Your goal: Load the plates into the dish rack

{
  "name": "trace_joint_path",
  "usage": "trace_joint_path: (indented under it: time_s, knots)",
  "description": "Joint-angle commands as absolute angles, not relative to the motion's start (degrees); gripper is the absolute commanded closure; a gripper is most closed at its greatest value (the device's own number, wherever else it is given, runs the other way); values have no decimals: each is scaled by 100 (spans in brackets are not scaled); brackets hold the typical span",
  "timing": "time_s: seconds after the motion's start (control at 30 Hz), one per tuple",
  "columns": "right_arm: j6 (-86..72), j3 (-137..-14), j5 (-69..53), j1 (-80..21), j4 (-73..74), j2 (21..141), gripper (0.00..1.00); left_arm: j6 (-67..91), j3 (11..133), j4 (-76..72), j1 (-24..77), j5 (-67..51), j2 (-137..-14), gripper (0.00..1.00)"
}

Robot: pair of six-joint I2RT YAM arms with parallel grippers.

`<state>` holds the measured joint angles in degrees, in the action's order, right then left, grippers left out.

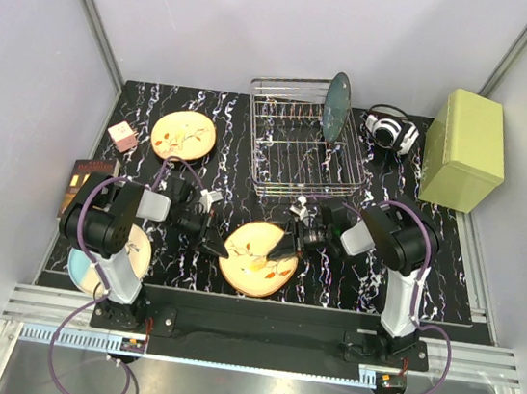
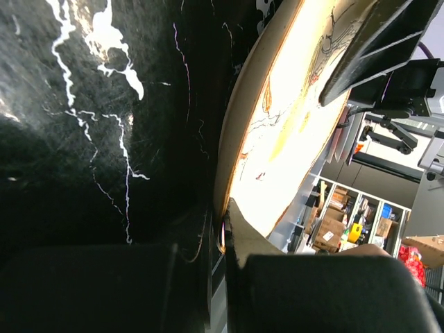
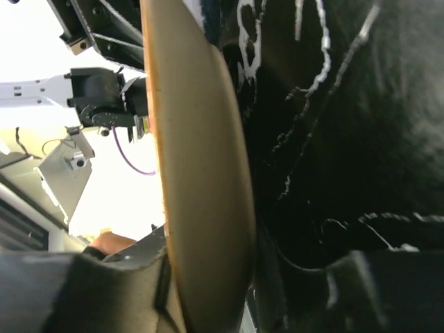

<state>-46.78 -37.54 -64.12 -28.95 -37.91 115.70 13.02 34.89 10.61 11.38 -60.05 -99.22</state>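
1. Closest to me, a cream round plate (image 1: pixel 139 255) lies flat at the near left corner of the black white-veined mat (image 1: pixel 340 280). It is partly covered by the left arm.
2. At the near middle, the tan round plate with twig motifs (image 1: pixel 255 260) sits between both claws, close to the mat's near edge. There is bare mat to its right.
3. The left claw (image 1: pixel 219 242) is pinched tight on that plate's left rim.
4. The right claw (image 1: pixel 285 247) straddles the opposite rim with its jaws part spread. I cannot tell whether they press it.
5. Farther back on the left, a second tan twig plate (image 1: pixel 183 135) lies flat with bare mat around it.
6. At the back stands the silver wire dish rack (image 1: pixel 287 166). A glossy dark teal plate (image 1: pixel 336 105) stands on edge at its right end.
7. To the far right, a pale green box (image 1: pixel 464 151) stands apart from the rack.
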Motion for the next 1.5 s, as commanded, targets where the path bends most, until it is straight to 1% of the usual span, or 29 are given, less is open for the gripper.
trace_joint_path:
  time_s: [0.0, 0.07, 0.13, 0.17, 0.2, 0.23, 0.27, 0.3, 0.33, 0.4, 0.43, 0.53, 0.6, 0.67, 0.7, 0.73, 0.8, 0.83, 0.87, 0.9, 0.97, 1.0, 1.07, 1.17, 1.2, 1.23, 1.33, 1.4, 1.47]
  knots:
    - [-4641, -3797, -6100, -2988, -4193, 11127, 62, 1450, 3551, 747, 1293, -6390, -9792, 100]
    - [-4483, -3850, -6170, -2971, -3859, 10996, 63, 1389, 3560, 834, 1231, -6320, -9721, 100]
    - [-4421, -3806, -6179, -2945, -3675, 10881, 69, 1354, 3560, 887, 1187, -6249, -9607, 100]
    - [-4264, -3814, -6170, -2944, -3552, 10707, 77, 1336, 3551, 905, 1178, -6240, -9572, 100]
    - [-4132, -3893, -6144, -2944, -3342, 10592, 93, 1336, 3551, 914, 1186, -6232, -9554, 100]
    - [-3983, -3937, -6013, -2944, -2809, 10330, 99, 1327, 3586, 940, 1187, -6197, -9510, 99]
    - [-3633, -3981, -5942, -2944, -2482, 10188, 100, 1310, 3612, 975, 1187, -6153, -9458, 95]
    - [-3404, -4103, -5846, -2944, -2096, 10030, 100, 1196, 3656, 1054, 1187, -5970, -9431, 85]
    - [-3166, -4157, -5714, -2944, -1387, 9689, 100, 1134, 3769, 1220, 1187, -5924, -9405, 81]
    - [-2499, -4323, -5582, -2944, -777, 9301, 100, 968, 3867, 1397, 1187, -5688, -9317, 69]
    - [-2218, -4429, -5364, -2944, -51, 8933, 100, 906, 3954, 1528, 1187, -5652, -9264, 64]
    - [-1138, -4955, -5117, -2944, 1452, 8335, 100, 607, 4226, 1905, 1152, -5669, -8931, 57]
    - [-819, -5463, -5002, -2944, 2367, 8122, 100, 449, 4367, 2152, 1046, -5844, -8562, 55]
    - [-432, -6104, -4616, -2944, 2924, 7946, 100, 221, 4744, 2512, 976, -6220, -8245, 54]
    - [-326, -6335, -4292, -2944, 3275, 7858, 100, -146, 5155, 3027, 967, -6240, -8166, 53]
    - [-238, -6581, -4054, -2936, 3400, 7805, 100, -245, 5342, 3197, 958, -6223, -8000, 50]
    - [-220, -7336, -3388, -2918, 3437, 7787, 100, -264, 5798, 3383, 923, -6013, -7841, 46]
    - [-150, -7600, -3166, -2918, 3437, 7848, 100, -168, 5940, 3384, 905, -5873, -7718, 41]
    - [-149, -8151, -2903, -2918, 3419, 7936, 100, -54, 6081, 3384, 905, -5453, -7699, 25]
    - [-141, -8409, -2378, -2892, 3288, 8189, 100, 226, 6334, 3410, 897, -5214, -7699, 17]
    - [-176, -9057, -1971, -2795, 3007, 8471, 100, 316, 6468, 3410, 756, -5010, -7717, 15]
    - [-219, -9262, -1368, -2743, 2675, 8768, 100, 343, 6504, 3393, 695, -4844, -7699, 15]
    - [-229, -9814, -767, -2733, 2331, 9086, 100, 352, 6504, 3375, 615, -4040, -7620, 15]
    - [-184, -10500, 243, -2654, 1716, 9754, 100, 325, 6513, 3454, 589, -3239, -7515, 16]
    - [-202, -10607, 960, -2646, 1270, 10069, 100, 473, 6487, 3437, 589, -3034, -7480, 16]
    - [-246, -10730, 1332, -2637, 1074, 10238, 100, 501, 6443, 3402, 589, -2876, -7375, 16]
    - [-482, -11450, 2563, -2646, 879, 10897, 100, 694, 6162, 3199, 589, -2156, -7120, 14]
    - [-606, -11698, 3030, -2646, 766, 11143, 100, 721, 6021, 3199, 589, -1636, -7058, 14]
    - [-431, -11812, 3032, -2637, 660, 11249, 100, 764, 5916, 3156, 589, -1215, -6935, 13]
